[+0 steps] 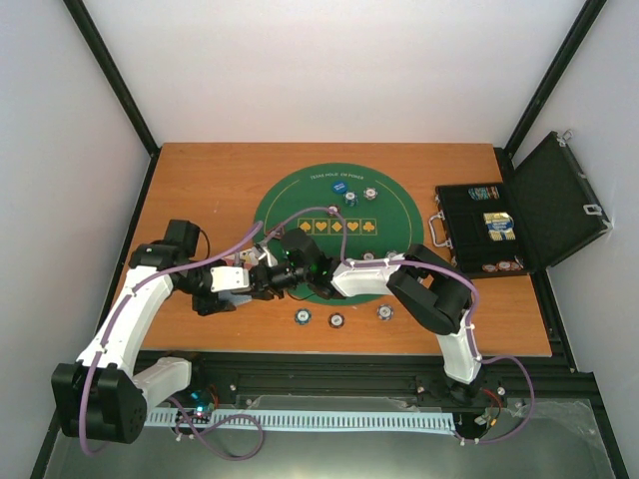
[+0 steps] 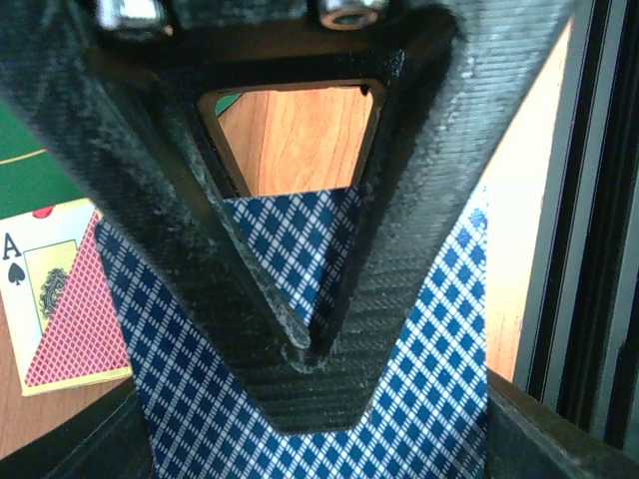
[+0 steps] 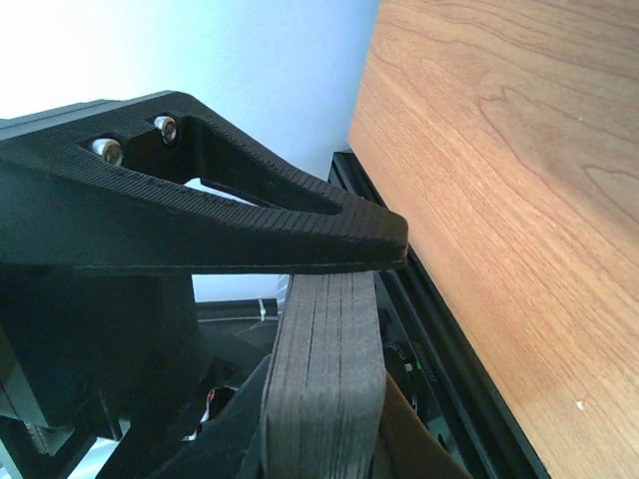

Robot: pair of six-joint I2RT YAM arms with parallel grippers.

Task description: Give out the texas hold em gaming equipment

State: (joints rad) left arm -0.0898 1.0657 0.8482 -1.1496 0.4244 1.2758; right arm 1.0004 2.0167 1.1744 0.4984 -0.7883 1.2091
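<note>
Left fingers [image 2: 310,364] are wide apart at the bottom corners of the left wrist view, on either side of a blue-backed card [image 2: 429,379] with a white lattice print. The card sits between them, but I cannot tell whether they're pinching it yet, and a right finger hides its middle. Right fingers [image 3: 337,334] are clamped on a deck [image 3: 321,394] seen edge-on, with no print legible. From above, both sets of fingers meet over the near left edge of the green mat [image 1: 290,200], and the arms cover that part of it. Mat lettering reads roughly "TEXAS HOLD'EM POKER", with a row of yellow suit squares below it. To the left of the blue card is an ace of spades [image 2: 28,269], showing "A" plus a spade pip, overlapped by a red-lattice piece [image 2: 75,324]. Three near chips [image 1: 336,320] lie on the bench [image 1: 200,180] just off the mat's near edge. Three far chips [image 1: 350,197] and a blue disc [image 1: 339,187] sit on the mat below the lettering. An open black case [image 1: 559,200] at the right edge holds more chips and a box, labels too small to read.
</note>
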